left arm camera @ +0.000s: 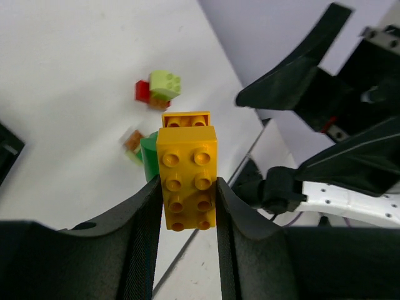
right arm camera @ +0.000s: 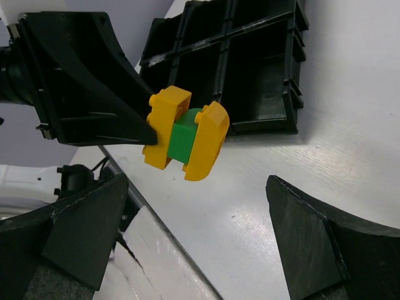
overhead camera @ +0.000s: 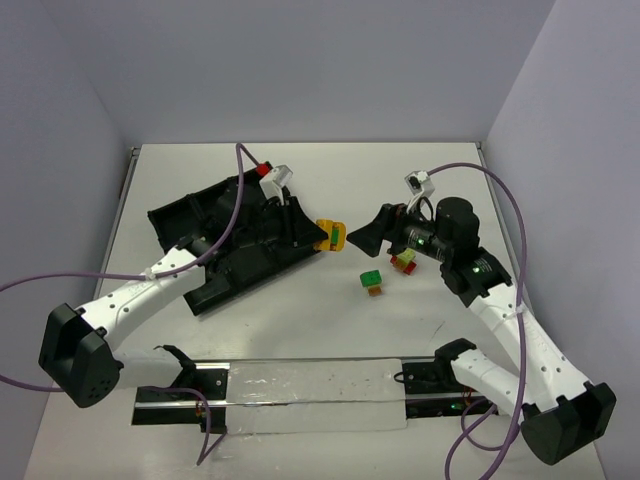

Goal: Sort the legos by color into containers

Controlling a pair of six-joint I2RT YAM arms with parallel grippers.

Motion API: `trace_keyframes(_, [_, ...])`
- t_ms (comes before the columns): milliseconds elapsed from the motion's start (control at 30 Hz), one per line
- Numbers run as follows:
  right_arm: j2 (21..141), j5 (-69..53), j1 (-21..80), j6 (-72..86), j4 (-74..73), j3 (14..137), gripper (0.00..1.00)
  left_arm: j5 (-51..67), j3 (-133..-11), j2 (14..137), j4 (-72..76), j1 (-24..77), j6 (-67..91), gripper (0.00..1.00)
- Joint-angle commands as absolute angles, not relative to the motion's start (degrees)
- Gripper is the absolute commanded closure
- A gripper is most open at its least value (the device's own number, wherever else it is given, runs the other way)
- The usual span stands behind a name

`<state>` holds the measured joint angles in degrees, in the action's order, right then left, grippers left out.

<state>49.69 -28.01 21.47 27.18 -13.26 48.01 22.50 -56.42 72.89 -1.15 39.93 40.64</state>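
Left pincer: my left pincer (left arm camera: 187,187) is clenched on the cluster (left arm camera: 187,156). The fingers (left arm camera: 140,237) press its two long sides, and the studs face the wrist camera.
Cluster: a yellow brick, a green block (right arm camera: 183,139) in the middle and a rounded yellow piece on the far face. It sticks out past my fingertips.
Cluster vs tray: it is held just off the right corner of the tray (overhead camera: 215,250), over the bare table (overhead camera: 300,330). It is well above the rim.
Right pincer: my right pincer (overhead camera: 358,238) is spread wide, with nothing between its fingers (right arm camera: 325,244). It faces the cluster, near but not touching.
Loose legos: a green-orange pair (overhead camera: 372,281) and a red-lime pair (overhead camera: 405,262) lie on the table beside the right pincer, on its near side and apart from each other.
Tray: it sits skewed to the table edges, and my left arm lies across it.
Room: there is open table between the tray and the loose legos, and on toward my bases. Walls close the left, far and right sides.
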Motion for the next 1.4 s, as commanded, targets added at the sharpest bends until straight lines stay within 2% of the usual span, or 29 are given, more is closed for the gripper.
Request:
trace_keyframes(0, [49.5, -32.3, 21.4, 29.1, -7.4, 46.6, 0.02, 30.3, -52.8, 71.2, 12.9, 36.9, 44.2, 1.0])
trace_keyframes(200, [49.2, -36.4, 21.4, 31.8, -1.8, 44.8, 0.01, 39.6, -48.5, 71.6, 26.9, 31.8, 51.6, 1.0])
trace_keyframes(367, [51.5, -38.4, 21.4, 32.1, -1.8, 46.1, 0.01, 41.3, -47.8, 72.4, 30.0, 30.7, 55.3, 1.0])
trace_keyframes(500, [51.2, -34.5, 23.0, 26.0, -7.5, 48.8, 0.02, 41.3, -52.0, 74.4, 23.2, 29.8, 59.2, 1.0])
trace_keyframes(567, [51.9, -27.9, 25.2, 21.2, -13.5, 52.1, 0.02, 41.5, -54.1, 74.6, 20.5, 29.8, 60.1, 1.0])
trace_keyframes(667, [53.1, -24.9, 25.4, 21.7, -13.8, 54.3, 0.01, 41.1, -54.9, 73.0, 17.6, 29.8, 60.5, 1.0])
trace_keyframes(800, [54.6, -27.8, 25.2, 26.7, -8.6, 53.4, 0.01, 41.0, -54.5, 72.3, 17.0, 29.7, 60.1, 1.0])
trace_keyframes(1000, [55.9, -38.5, 22.8, 39.7, 9.9, 47.0, 0.0, 45.0, -50.3, 72.8, 29.6, 28.5, 67.9, 1.0])
trace_keyframes(1167, [58.0, -42.5, 21.6, 45.0, 17.5, 45.3, 0.0, 46.9, -47.9, 74.5, 39.5, 28.4, 74.2, 1.0])
trace_keyframes(1367, [60.1, -45.7, 21.6, 48.7, 24.6, 44.4, 0.02, 46.8, -46.5, 74.8, 43.1, 28.4, 75.9, 1.0])
